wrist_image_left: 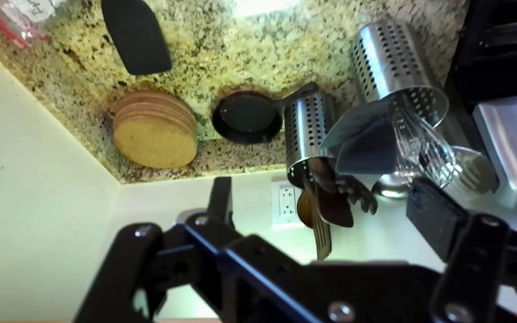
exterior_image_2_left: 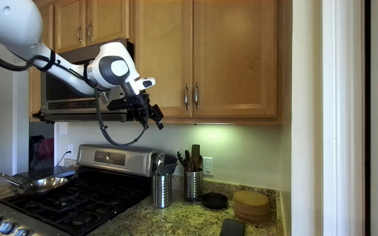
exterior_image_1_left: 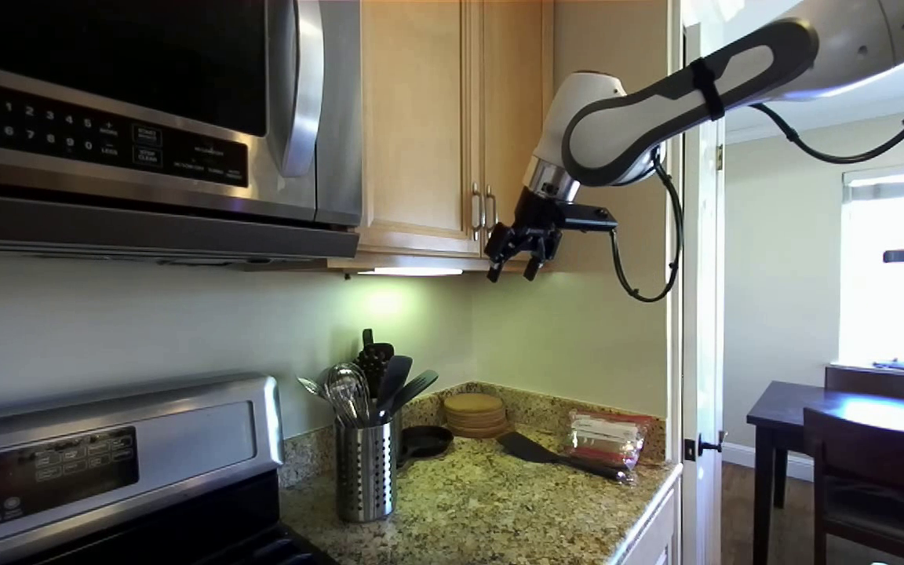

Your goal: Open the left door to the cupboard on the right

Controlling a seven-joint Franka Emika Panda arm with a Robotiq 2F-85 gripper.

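The cupboard (exterior_image_1_left: 460, 261) is a light maple wall cabinet seen in both exterior views (exterior_image_2_left: 238, 120). Its left door (exterior_image_1_left: 421, 118) is shut, also in an exterior view (exterior_image_2_left: 162, 55), with a slim silver bar handle (exterior_image_2_left: 186, 96) at its right edge. The twin door (exterior_image_2_left: 235, 55) is shut beside it. My gripper (exterior_image_1_left: 512, 275) is open and empty, pointing down in front of the cupboard near the doors' lower edge, apart from the handles; it also shows in an exterior view (exterior_image_2_left: 154, 126). In the wrist view the fingers (wrist_image_left: 323, 197) are spread wide; the doors and handles are out of view there.
The microwave (exterior_image_1_left: 295, 188) hangs left of the cupboard above the stove (exterior_image_2_left: 116, 160). Below, the granite counter (exterior_image_1_left: 452, 510) bears steel utensil holders (exterior_image_1_left: 365, 475), a small black pan (wrist_image_left: 247, 116), wooden boards (wrist_image_left: 155, 134), a black spatula (exterior_image_1_left: 530, 449) and a plastic bag (exterior_image_1_left: 607, 435).
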